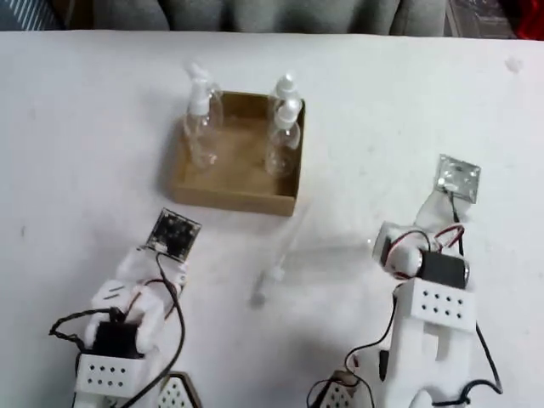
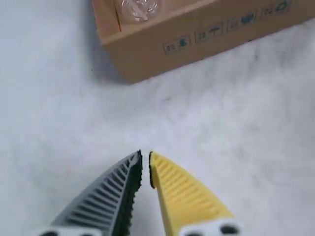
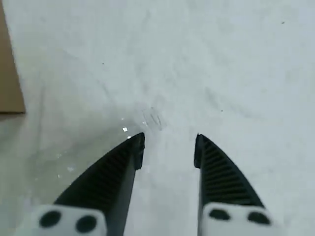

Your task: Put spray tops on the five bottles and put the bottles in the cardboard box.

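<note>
Table (image 1: 85, 127): white, and it carries everything else.
Cardboard box (image 1: 234, 197): sits in the middle of the table on its far half, open on top. In the left wrist view its corner (image 2: 197, 42) lies ahead of the left gripper, well apart from the tips.
Left gripper (image 2: 145, 169): grey and yellow fingers are drawn together to a thin slit with nothing between them. It hangs over bare table on the near side of the box.
Right gripper (image 3: 169, 145): black fingers stand apart with a plain gap and hold nothing. It is over bare table off to the right of the box.
Bottles (image 1: 202, 123): clear, upright in the box with spray tops on. Two stand at the left wall, and what look like two stand close together at the right wall.
Loose spray top (image 1: 270, 276): lies on the table with its thin tube pointing toward the box. It is between the two arms, near the box's front wall, and touches neither gripper.
Clear shape (image 3: 150, 118): faint glints on the table just ahead of the right fingertips; what it is I cannot tell.
</note>
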Controlling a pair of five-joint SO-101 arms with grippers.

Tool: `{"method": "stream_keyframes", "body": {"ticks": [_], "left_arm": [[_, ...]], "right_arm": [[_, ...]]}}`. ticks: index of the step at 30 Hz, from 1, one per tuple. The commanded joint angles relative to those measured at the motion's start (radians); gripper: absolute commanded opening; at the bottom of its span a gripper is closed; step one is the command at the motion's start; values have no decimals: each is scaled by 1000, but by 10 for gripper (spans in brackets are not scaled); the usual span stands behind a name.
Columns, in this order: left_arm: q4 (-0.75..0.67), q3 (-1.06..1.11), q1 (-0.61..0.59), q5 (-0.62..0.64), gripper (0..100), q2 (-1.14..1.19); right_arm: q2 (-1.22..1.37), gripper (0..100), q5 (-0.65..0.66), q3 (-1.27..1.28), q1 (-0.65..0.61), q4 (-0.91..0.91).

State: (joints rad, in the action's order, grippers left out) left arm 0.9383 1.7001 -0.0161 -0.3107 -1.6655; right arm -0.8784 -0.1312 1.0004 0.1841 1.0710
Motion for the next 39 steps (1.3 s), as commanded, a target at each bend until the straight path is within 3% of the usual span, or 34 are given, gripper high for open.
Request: {"method": "stream_keyframes", "body": {"ticks": [1, 11, 16, 27, 32, 39], "left_arm": [[5, 0, -8, -11, 21, -19], [5, 0, -8, -11, 21, -19], [0, 0, -8, -11, 21, -19], [-2, 0, -8, -11, 21, -19], [-2, 0, -8, -11, 21, -19], [0, 0, -8, -11, 21, -19]], "right_arm": [[47, 149, -203, -58, -81, -90], [176, 159, -348, -126, -136, -211], [229, 265, -353, -227, -136, -124], [394, 271, -364, -537, -136, 142], [496, 272, -488, -664, -142, 239], [725, 272, -588, -674, -186, 209]]}}
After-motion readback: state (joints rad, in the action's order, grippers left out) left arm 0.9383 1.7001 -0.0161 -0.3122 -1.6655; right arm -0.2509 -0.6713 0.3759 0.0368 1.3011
